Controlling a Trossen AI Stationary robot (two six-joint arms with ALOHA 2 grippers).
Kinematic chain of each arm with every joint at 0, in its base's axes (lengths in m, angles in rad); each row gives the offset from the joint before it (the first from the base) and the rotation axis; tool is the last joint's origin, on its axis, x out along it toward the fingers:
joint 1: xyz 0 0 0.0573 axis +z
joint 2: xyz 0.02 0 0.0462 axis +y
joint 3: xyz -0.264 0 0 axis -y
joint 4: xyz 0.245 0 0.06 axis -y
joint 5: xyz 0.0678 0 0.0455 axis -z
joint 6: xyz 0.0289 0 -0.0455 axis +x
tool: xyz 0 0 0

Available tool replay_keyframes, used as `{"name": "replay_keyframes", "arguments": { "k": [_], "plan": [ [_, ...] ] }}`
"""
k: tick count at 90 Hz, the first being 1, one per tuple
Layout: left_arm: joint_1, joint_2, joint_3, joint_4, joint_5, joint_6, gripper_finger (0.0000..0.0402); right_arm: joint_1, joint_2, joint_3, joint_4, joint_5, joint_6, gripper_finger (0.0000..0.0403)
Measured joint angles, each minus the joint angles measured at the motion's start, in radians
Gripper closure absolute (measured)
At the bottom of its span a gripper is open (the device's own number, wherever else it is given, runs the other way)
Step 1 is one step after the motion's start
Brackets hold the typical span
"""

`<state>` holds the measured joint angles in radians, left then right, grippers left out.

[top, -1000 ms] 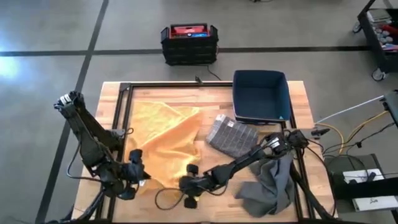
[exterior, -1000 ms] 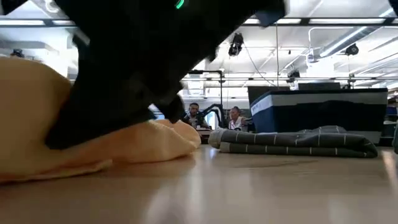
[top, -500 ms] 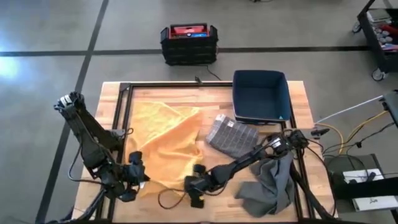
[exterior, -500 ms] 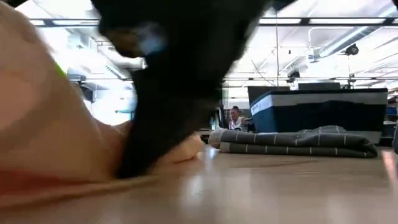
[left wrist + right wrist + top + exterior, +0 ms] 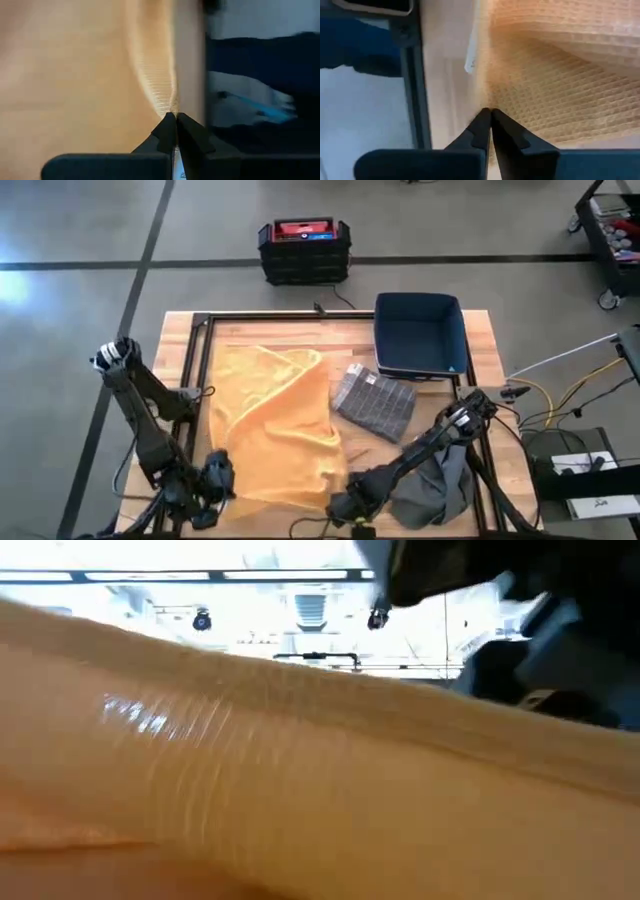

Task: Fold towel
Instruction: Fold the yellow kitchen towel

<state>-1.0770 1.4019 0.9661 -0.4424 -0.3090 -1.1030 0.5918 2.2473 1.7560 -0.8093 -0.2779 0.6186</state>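
Note:
An orange waffle towel [image 5: 275, 425] lies spread on the wooden table, its far edge flat near the table's back. In the low view the towel [image 5: 300, 770] fills about the lower two thirds of the picture. My left gripper [image 5: 220, 480] is shut on the towel's near left corner. My right gripper [image 5: 342, 502] is shut on its near right corner. Both stand close to the table's near edge. My left gripper pinches the towel's near left corner edge [image 5: 169, 106] between its two shut fingers. The cloth runs away from the fingertips as a thin ridge. My right gripper pinches the towel's near right corner [image 5: 496, 102] between its two shut fingers, and the cloth fans out from them in shallow folds.
A folded grey checked towel [image 5: 375, 400] lies right of the orange one. A crumpled dark grey cloth [image 5: 435, 485] sits at the near right under the right arm. A dark blue bin [image 5: 420, 335] stands at the far right. A black and red crate [image 5: 303, 250] is on the floor beyond.
Both grippers have moved toward the table's near edge, the right one also toward the right edge. The towel's bunched near part has been drawn out and spread nearly flat, while its far edge stayed in place.

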Motion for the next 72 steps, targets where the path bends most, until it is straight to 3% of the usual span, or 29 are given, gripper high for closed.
{"name": "replay_keyframes", "arguments": {
  "k": [12,21,37,51,59,67,72],
  "plan": [
    [-0.019,0.122,0.000,0.373,0.044,0.081,0.0401,-0.005,-0.019,0.033,-0.013,0.014,-0.027,0.0400],
    [-0.022,0.184,0.000,0.543,0.085,0.105,0.0390,-0.013,-0.043,0.072,-0.036,0.013,-0.043,0.0400],
    [-0.002,0.186,0.007,0.544,0.205,0.062,0.0318,-0.029,-0.067,0.190,-0.160,0.027,-0.108,0.0400],
    [0.009,0.121,0.010,0.457,0.244,0.066,0.0261,-0.046,-0.070,0.262,-0.209,0.211,-0.186,0.0400],
    [0.019,0.063,0.010,0.255,0.098,0.079,0.0251,-0.072,-0.070,0.259,-0.210,0.372,-0.229,0.0401],
    [0.041,0.002,0.010,-0.017,-0.158,0.090,0.0255,-0.111,-0.070,0.225,-0.173,0.517,-0.238,0.0401],
    [0.067,-0.033,0.005,-0.188,-0.308,0.059,0.0262,-0.139,-0.070,0.185,-0.119,0.549,-0.240,0.0401]
  ]
}}
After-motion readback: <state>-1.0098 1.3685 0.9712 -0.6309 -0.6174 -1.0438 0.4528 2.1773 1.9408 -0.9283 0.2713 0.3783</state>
